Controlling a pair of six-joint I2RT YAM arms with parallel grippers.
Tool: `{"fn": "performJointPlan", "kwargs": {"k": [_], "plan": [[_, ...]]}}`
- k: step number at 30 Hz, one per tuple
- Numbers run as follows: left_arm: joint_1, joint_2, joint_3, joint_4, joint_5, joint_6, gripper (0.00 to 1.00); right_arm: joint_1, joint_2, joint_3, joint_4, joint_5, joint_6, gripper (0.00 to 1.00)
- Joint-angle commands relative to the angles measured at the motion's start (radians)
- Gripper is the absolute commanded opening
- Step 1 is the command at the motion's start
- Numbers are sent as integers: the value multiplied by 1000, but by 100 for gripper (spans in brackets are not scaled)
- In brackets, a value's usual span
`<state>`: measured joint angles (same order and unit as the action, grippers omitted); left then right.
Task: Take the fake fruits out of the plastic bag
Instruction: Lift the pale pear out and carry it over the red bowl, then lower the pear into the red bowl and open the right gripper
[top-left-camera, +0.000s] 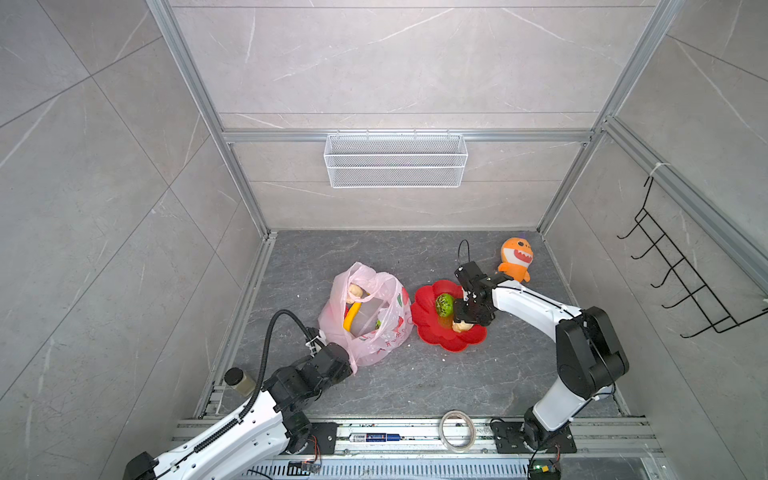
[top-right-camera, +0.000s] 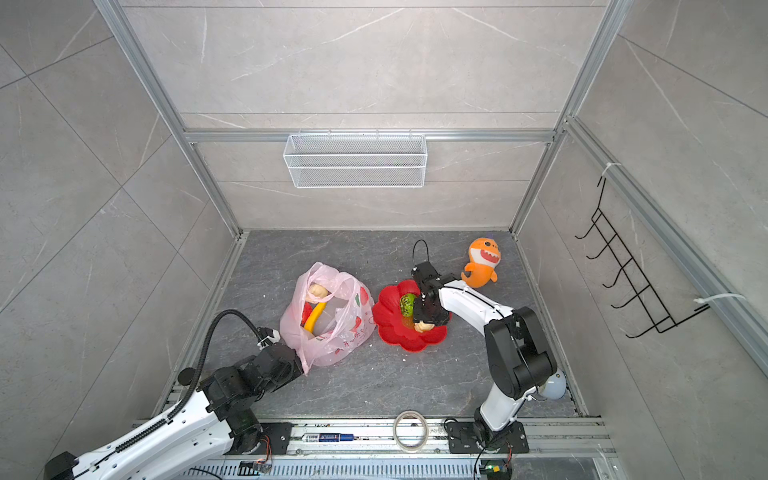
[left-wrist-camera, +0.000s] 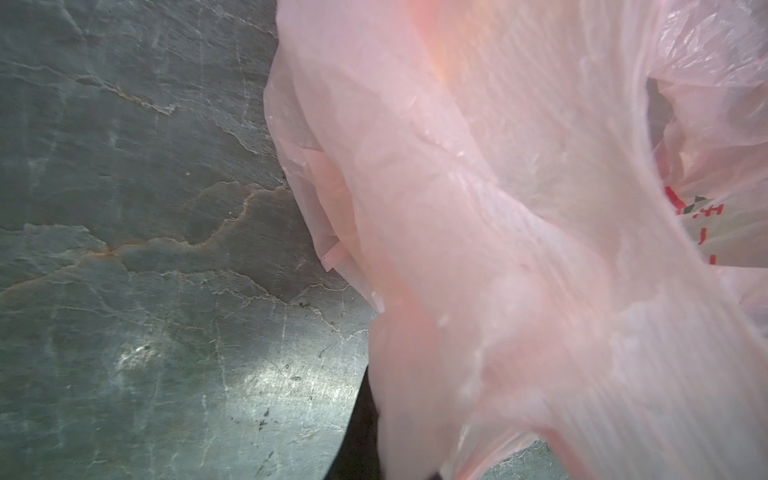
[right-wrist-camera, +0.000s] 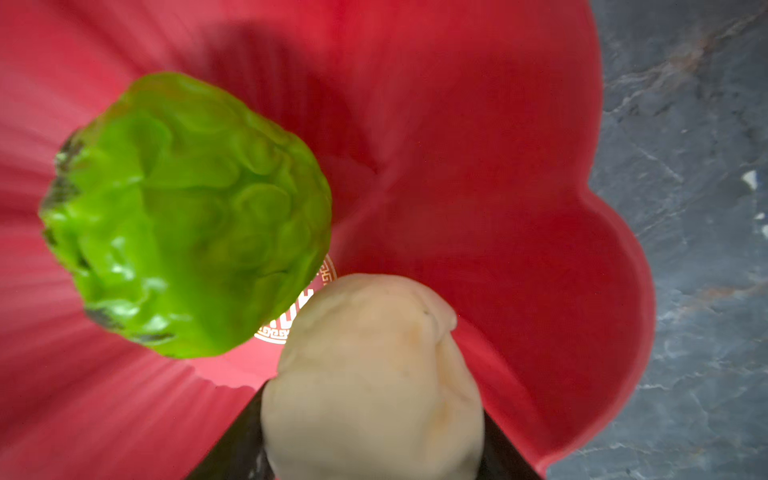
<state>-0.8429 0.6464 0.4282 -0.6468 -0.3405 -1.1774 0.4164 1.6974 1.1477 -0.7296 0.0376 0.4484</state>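
Fruits: green fruit (top-left-camera: 444, 304) lies on dish (top-left-camera: 432, 341), out of bag (top-left-camera: 374, 332).
Right gripper (top-left-camera: 462, 322): I hold cream fruit (right-wrist-camera: 374, 374) over dish.
Left gripper (top-left-camera: 348, 358): clenched on bag's rim.
Bag: beside dish; banana (top-left-camera: 351, 319), second cream fruit (top-left-camera: 355, 291) inside.
Progress: I judge under half done.

Red writing on bag (top-left-camera: 387, 337): too small to read in both top views, only cut-off strokes in left wrist view. White round seal (right-wrist-camera: 327, 271) with fret border at dish (right-wrist-camera: 498, 124) centre: characters mostly hidden by green fruit (right-wrist-camera: 187, 216) and cream fruit (right-wrist-camera: 374, 374), unreadable.
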Motion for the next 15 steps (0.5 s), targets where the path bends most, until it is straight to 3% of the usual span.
{"fn": "performJointPlan", "kwargs": {"k": [1,9,15], "plan": [[-4,-7,37,-30,-27,9,0,-4,14,-17,9,14,4,52],[-4,11,41,-19,-22,8,0,-4,33,-21,12,21,8,59],[-3,11,40,-20,-22,7,0,-4,33,-25,15,28,12,71]]}}
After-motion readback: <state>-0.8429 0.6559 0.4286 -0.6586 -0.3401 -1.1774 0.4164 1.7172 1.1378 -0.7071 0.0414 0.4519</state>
